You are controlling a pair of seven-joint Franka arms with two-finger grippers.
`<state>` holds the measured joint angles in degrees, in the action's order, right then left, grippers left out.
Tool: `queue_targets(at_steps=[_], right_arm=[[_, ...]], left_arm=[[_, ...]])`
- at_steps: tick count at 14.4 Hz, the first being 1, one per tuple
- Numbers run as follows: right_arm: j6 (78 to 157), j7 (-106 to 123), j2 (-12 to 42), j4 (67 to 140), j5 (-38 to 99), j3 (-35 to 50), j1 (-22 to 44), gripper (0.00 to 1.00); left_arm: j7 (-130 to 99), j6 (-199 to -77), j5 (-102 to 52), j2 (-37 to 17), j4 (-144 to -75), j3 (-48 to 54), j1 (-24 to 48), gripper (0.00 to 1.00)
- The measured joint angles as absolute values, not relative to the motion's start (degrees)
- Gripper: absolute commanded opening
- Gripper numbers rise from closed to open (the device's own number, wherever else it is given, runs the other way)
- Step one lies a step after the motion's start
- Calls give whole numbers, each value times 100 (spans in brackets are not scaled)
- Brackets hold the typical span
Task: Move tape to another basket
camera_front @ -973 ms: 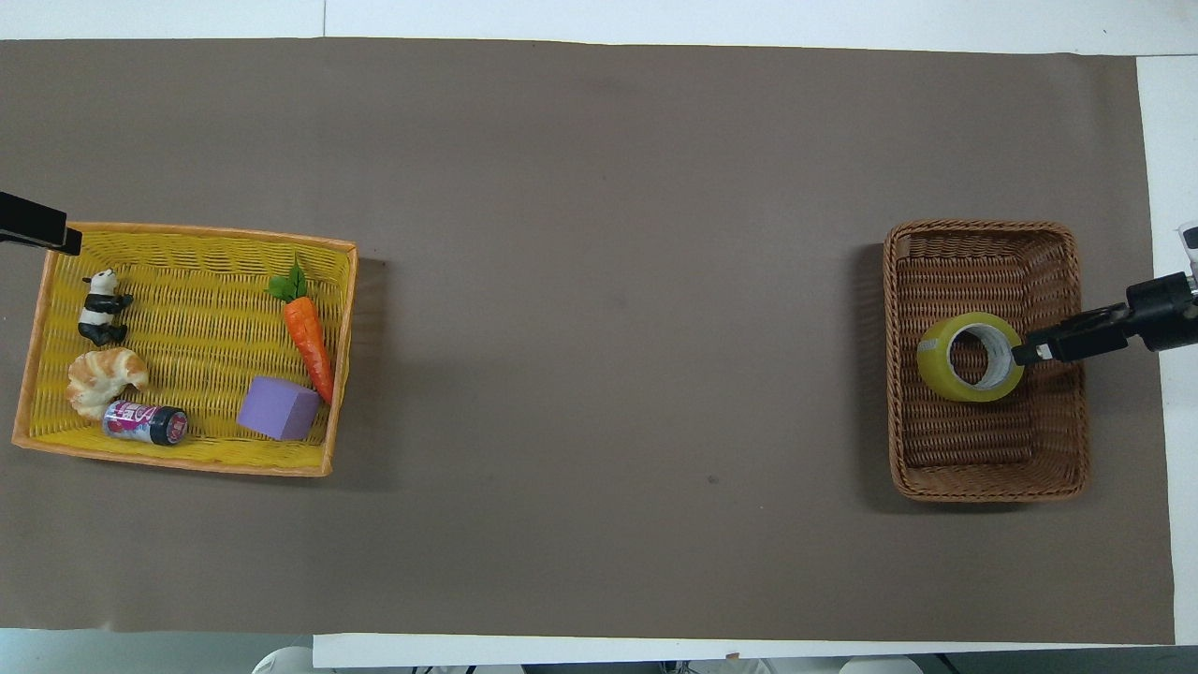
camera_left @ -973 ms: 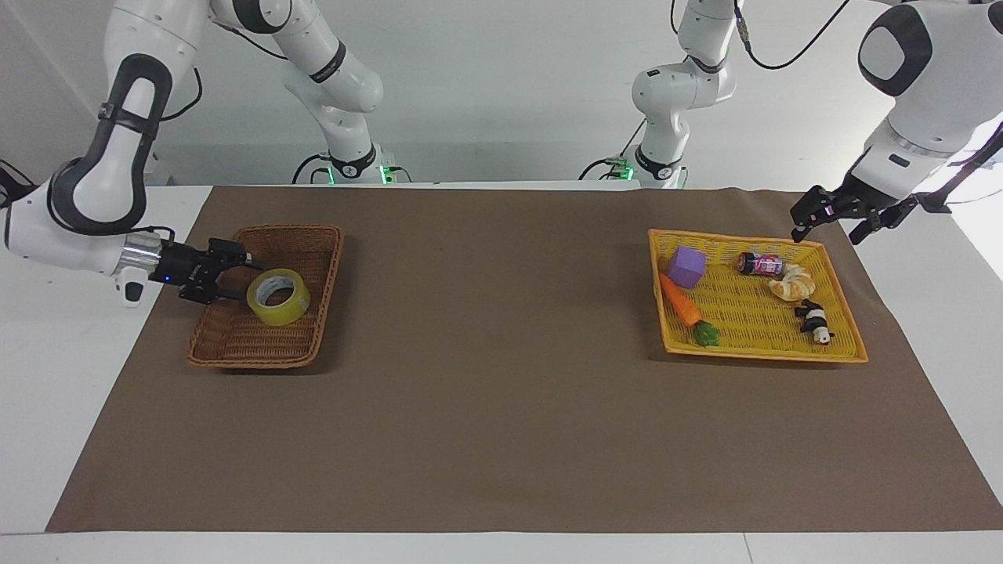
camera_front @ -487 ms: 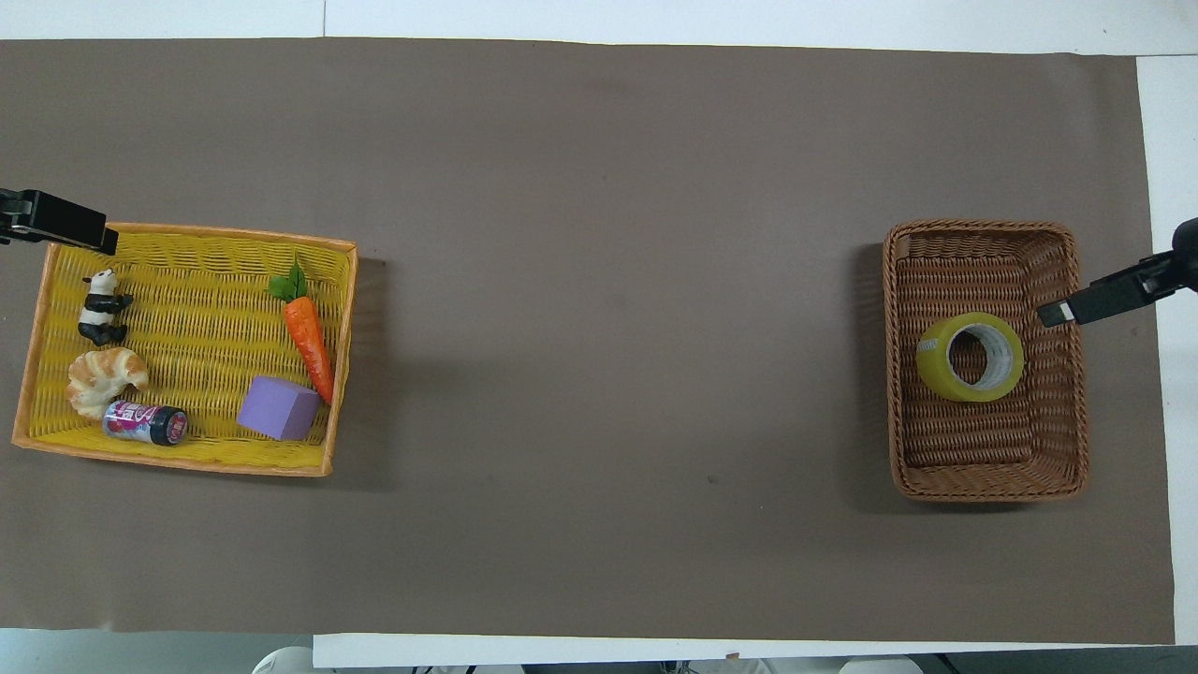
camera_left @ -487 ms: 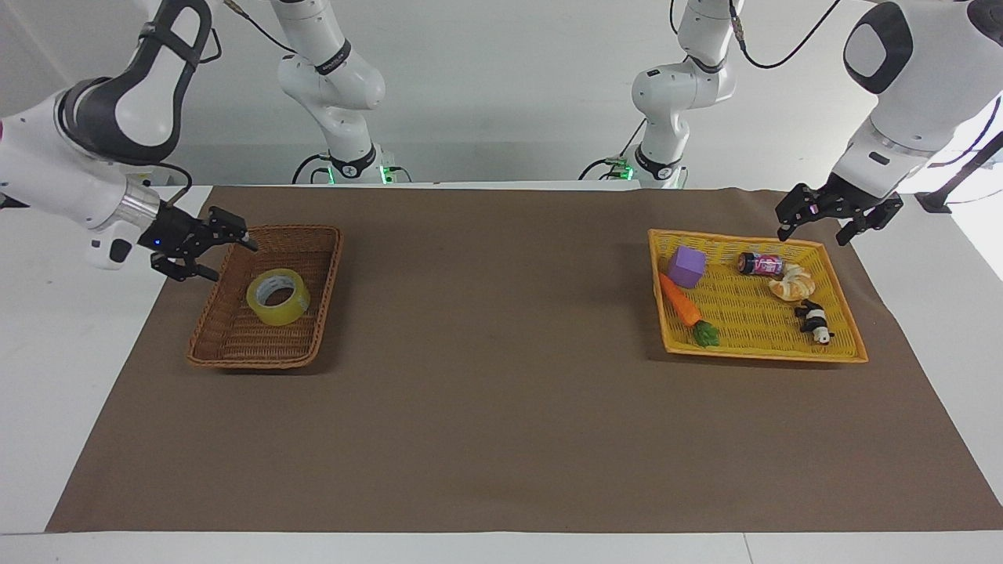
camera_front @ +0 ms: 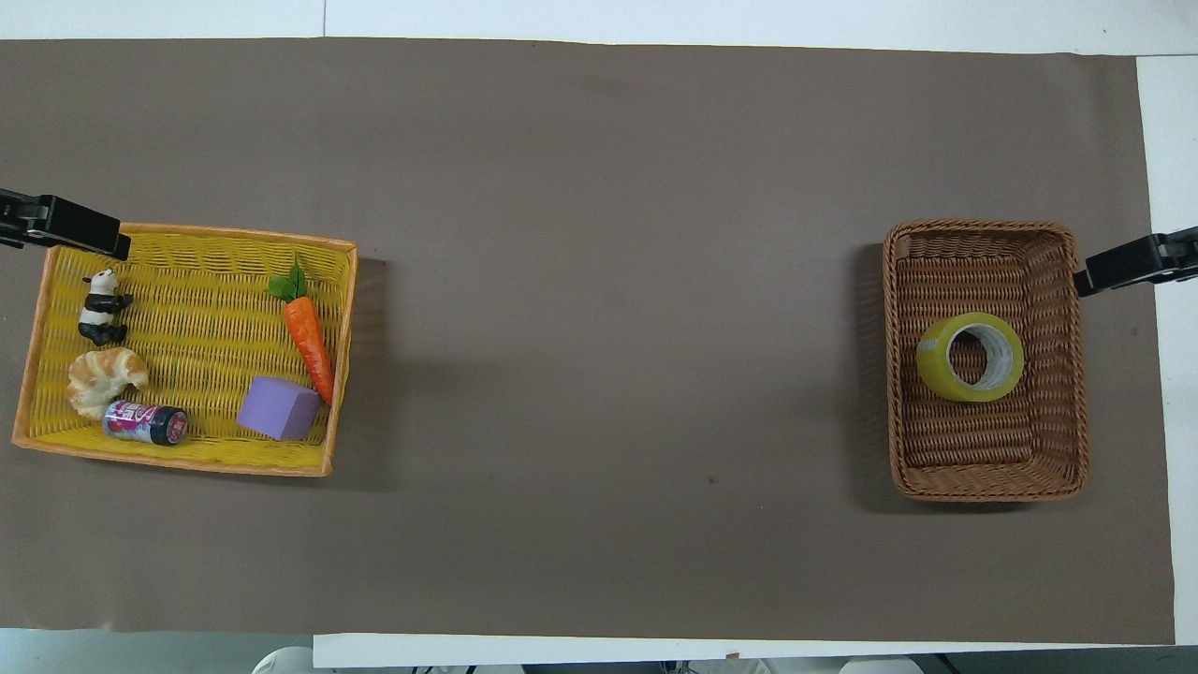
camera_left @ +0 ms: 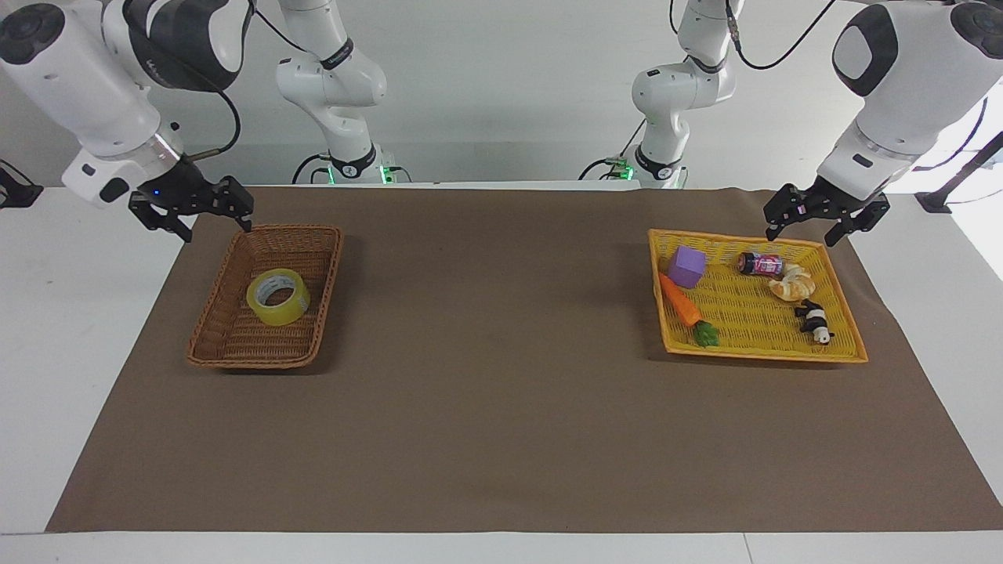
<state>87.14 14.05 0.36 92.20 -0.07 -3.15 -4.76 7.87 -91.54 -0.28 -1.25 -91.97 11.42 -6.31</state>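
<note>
The tape [camera_left: 278, 297], a yellow roll with a white core, lies flat inside the brown wicker basket [camera_left: 255, 359] toward the right arm's end of the table. It also shows in the overhead view [camera_front: 970, 357], in the middle of the basket [camera_front: 983, 491]. My right gripper [camera_left: 218, 229] is open and empty, raised over the mat's edge beside the basket, clear of the tape; one finger shows in the overhead view [camera_front: 1123, 265]. My left gripper [camera_left: 803, 235] is open and empty, held over the corner of the yellow tray.
The flat yellow-orange tray [camera_left: 764, 354] at the left arm's end holds a purple cube [camera_left: 686, 266], a carrot [camera_left: 678, 301], a small can [camera_left: 760, 264], a croissant [camera_left: 793, 283] and a panda figure [camera_left: 815, 321]. A brown mat [camera_left: 501, 407] covers the table.
My right gripper drew back from the tape, rose and moved out of the wicker basket. The tape stayed where it was. My left gripper shifted slightly toward the yellow tray's corner.
</note>
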Motion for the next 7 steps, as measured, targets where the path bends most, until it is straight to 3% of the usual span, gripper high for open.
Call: queue_targets(at_steps=[3, 7], right_arm=[[8041, 1194, 72, 8682, -44, -277, -441, 100], [7893, 975, 204, 8482, -62, -284, -423, 100]], left_arm=[[786, -9148, -28, -125, -9198, 1065, -665, 100], [786, -9146, -28, -125, -9197, 1028, -726, 100]])
